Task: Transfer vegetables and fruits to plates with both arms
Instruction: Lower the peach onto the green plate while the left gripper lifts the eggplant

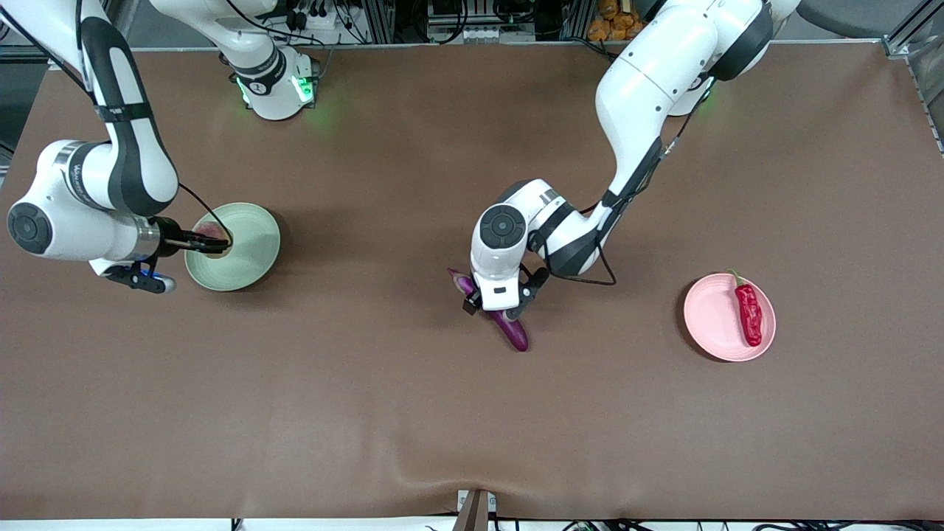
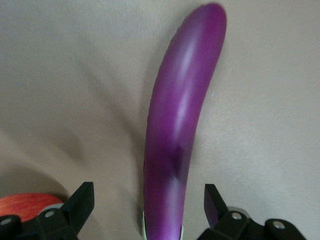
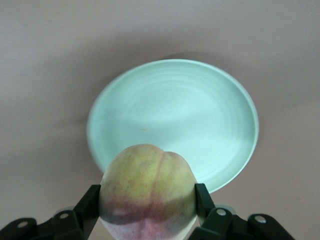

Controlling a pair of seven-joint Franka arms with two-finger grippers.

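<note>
Over green plate [image 3: 220, 100], blushed yellow-green peach [image 3: 147, 187]

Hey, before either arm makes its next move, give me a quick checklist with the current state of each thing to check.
1. Right gripper shut on the peach: ok, fingers clamp both sides.
2. Peach over the green plate: ok, held above its edge; the plate shows nothing else on it.
3. Left gripper open: ok, a finger stands on each side of the eggplant.
4. Eggplant centred between those fingers: ok, it lies on the table lengthwise through the gap.
5. Pink plate ready for the eggplant: ok, the chili pepper lies along one side, leaving bare room.
6. Pomegranate's place: cannot tell, not identifiable.
</note>
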